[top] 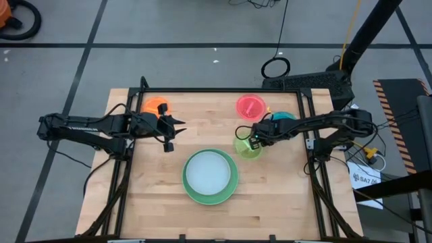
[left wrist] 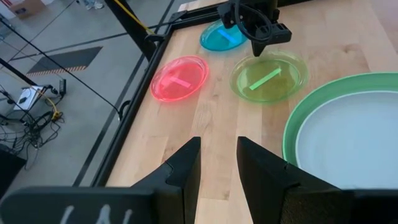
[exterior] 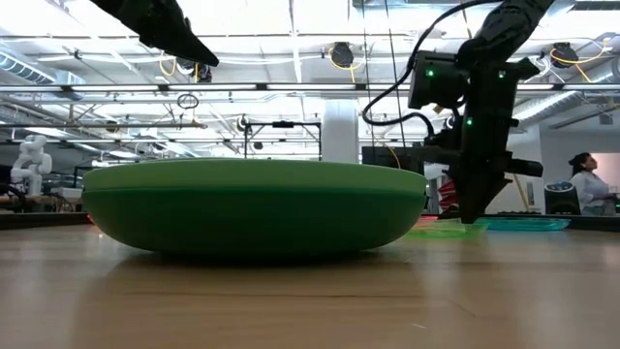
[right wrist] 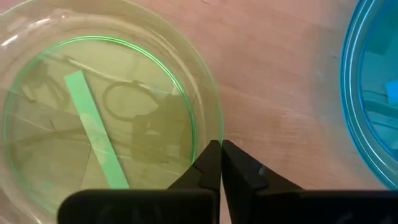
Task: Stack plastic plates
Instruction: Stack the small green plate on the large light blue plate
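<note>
1. Two grippers are over the butcher-block table (top: 155, 202); the right gripper (right wrist: 221, 148) is the one at work, its fingertips pressed together on the rim of the small yellow-green plate (right wrist: 106, 118), on the edge that faces the blue plate.
2. From table height that gripper (exterior: 473, 215) points straight down, its tips at the yellow-green plate's edge (exterior: 436, 229), which lies flat on the wood.
3. From above, the right gripper (top: 251, 138) meets the yellow-green plate (top: 248, 150) at its far rim, and the arm runs off toward the table's right edge.
4. Just beside the gripped plate, toward the right rear, lies the small blue plate (top: 283, 117), partly hidden under the right arm; in the right wrist view its rim (right wrist: 373, 93) lies near the fingertips, with bare wood between the two plates.
5. Behind the yellow-green plate, apart from it, the small red-pink plate (top: 250, 106) rests on the wood.
6. Nearer the front middle sits the stack of large plates: a pale blue plate (top: 208, 172) nested in a light green plate (top: 233, 185), with a darker green layer (exterior: 252, 218) under it in the table-level view.
7. The left gripper (top: 170, 131) hangs above the left rear of the table with its fingers (left wrist: 183, 168) parted and nothing between them.
8. Behind the left gripper, near the rear left corner, lies the small orange plate (top: 152, 106).
</note>
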Controlling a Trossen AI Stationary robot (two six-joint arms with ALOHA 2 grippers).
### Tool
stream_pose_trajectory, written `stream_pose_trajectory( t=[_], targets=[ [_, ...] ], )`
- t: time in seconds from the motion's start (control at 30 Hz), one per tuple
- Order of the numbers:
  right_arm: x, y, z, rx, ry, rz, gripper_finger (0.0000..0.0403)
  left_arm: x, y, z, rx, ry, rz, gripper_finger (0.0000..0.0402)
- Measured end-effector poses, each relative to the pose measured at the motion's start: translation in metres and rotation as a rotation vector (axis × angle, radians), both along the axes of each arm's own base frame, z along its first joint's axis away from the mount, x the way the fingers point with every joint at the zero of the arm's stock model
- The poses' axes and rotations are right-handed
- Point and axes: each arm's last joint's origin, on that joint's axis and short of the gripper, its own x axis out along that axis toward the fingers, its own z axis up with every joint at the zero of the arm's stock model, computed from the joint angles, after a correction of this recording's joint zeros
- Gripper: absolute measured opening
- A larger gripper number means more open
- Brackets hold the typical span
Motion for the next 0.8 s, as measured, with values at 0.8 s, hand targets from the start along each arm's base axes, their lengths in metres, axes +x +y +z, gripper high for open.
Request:
stream_pose_trajectory(
  t=[0.8],
  targets=[
    [-0.013, 0.001, 0.042, -0.105, -0.177, 0.049, 0.0, 0.0, 0.0, 0.0, 0.0, -0.001, 0.0, 0.0111]
  ],
)
